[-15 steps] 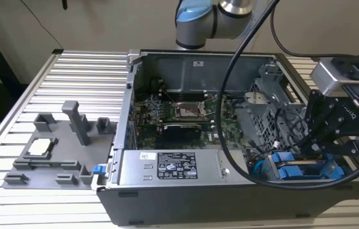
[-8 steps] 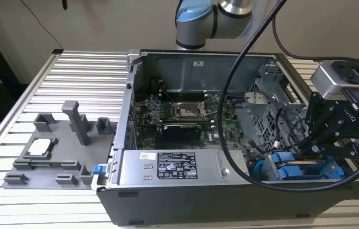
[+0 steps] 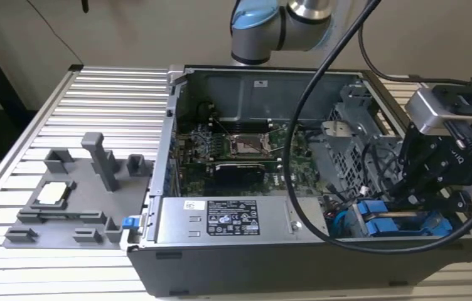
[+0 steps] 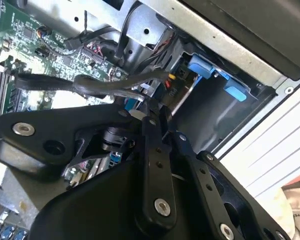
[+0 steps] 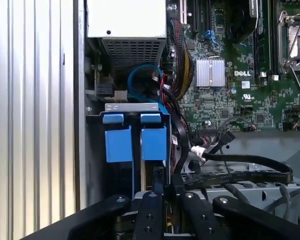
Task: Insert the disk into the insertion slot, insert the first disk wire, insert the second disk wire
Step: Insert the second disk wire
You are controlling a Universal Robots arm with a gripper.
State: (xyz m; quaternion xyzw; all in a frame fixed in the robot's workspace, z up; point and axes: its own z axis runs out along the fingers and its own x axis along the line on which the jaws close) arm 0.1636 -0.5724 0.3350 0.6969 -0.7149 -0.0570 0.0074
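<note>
Disk [image 5: 154,142] seated in insertion slot [image 5: 95,150].

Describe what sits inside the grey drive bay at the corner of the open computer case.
Inside the insertion slot, two bright blue plastic carriers stand side by side. The black gripper reaches into the bay beside them and covers its lower part, so whatever lies below cannot be seen.

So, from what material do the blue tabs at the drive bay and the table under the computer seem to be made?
The blue tabs look like moulded plastic: uniform bright colour, matte, smooth edges. The table looks like bare metal, probably aluminium: silver-grey ribbed slats with a dull sheen.
</note>
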